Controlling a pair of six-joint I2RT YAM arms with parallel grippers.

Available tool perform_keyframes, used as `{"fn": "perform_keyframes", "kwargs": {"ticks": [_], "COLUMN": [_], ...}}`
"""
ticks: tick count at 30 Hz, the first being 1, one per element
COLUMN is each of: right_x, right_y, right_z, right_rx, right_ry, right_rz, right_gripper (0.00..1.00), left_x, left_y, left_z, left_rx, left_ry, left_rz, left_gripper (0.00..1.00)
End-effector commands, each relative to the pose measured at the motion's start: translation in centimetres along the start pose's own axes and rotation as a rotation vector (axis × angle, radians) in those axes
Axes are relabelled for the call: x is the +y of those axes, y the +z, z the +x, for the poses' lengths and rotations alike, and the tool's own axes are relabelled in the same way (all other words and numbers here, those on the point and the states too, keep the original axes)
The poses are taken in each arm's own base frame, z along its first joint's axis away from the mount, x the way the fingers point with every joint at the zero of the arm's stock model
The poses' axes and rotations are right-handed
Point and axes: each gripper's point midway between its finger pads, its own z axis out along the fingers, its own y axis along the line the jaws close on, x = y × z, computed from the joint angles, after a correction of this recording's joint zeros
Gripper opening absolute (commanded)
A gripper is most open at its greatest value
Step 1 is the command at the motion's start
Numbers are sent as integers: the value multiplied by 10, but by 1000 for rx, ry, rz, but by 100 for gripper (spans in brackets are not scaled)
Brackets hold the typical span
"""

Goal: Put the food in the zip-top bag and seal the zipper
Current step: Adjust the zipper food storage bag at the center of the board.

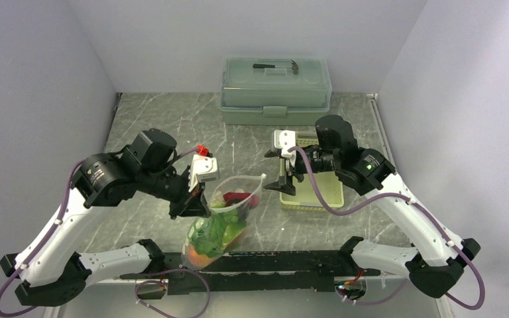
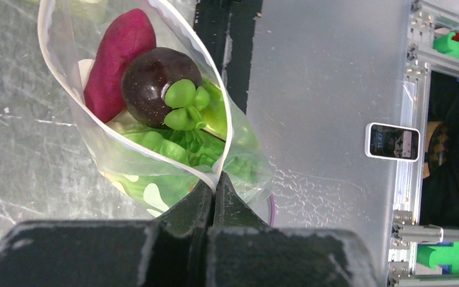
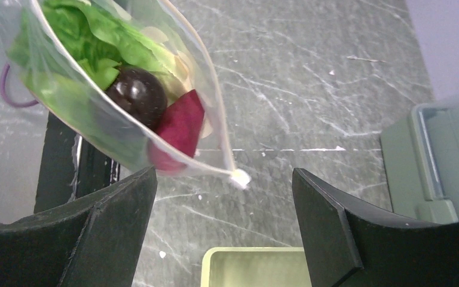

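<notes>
The zip-top bag (image 1: 228, 212) hangs above the table between the arms, with its mouth open toward the back. My left gripper (image 1: 197, 207) is shut on the near-left part of the bag's rim (image 2: 215, 179). Food lies inside the bag: a magenta root (image 2: 116, 60), a dark round piece (image 2: 152, 81) with a green calyx, and lettuce (image 2: 167, 146). Orange shows at the bag's bottom (image 1: 199, 260). The zipper (image 2: 214, 66) runs unsealed along the mouth. My right gripper (image 1: 283, 171) is open, just right of the bag's far corner (image 3: 239, 177) and touching nothing.
A pale yellow-green tray (image 1: 315, 195) lies under the right gripper. Against the back wall stands a lidded grey-green box (image 1: 275, 89). A black rail (image 1: 272, 264) runs along the near edge, below the bag. Walls close in on both sides.
</notes>
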Motion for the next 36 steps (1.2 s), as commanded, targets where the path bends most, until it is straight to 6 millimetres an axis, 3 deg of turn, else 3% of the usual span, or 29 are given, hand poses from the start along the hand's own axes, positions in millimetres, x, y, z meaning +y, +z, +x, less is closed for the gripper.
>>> {"fn": "perform_keyframes", "kwargs": {"ticks": [1,14,28,36], "right_x": [7,40,35,47], "right_y": [-4,7,27,34], "right_z": [-22,-18,-5,6], "right_rx": [-49,-114,-90,-93], "right_ry": [-104,4,72,129], "right_rz": [-83,-282,-333,-387], "right_gripper": [88,86,87,79], "left_x": [-25,-35,-39,-40], "left_y": [-9,-11,-14,-17], "left_z": [-13,-10,-9,-8], "left_rx": [-74,-66,-66,-70], "left_ry": [137,168,191,204], "left_rz": [100,122,119,110], "left_gripper": [0,0,0,0]}}
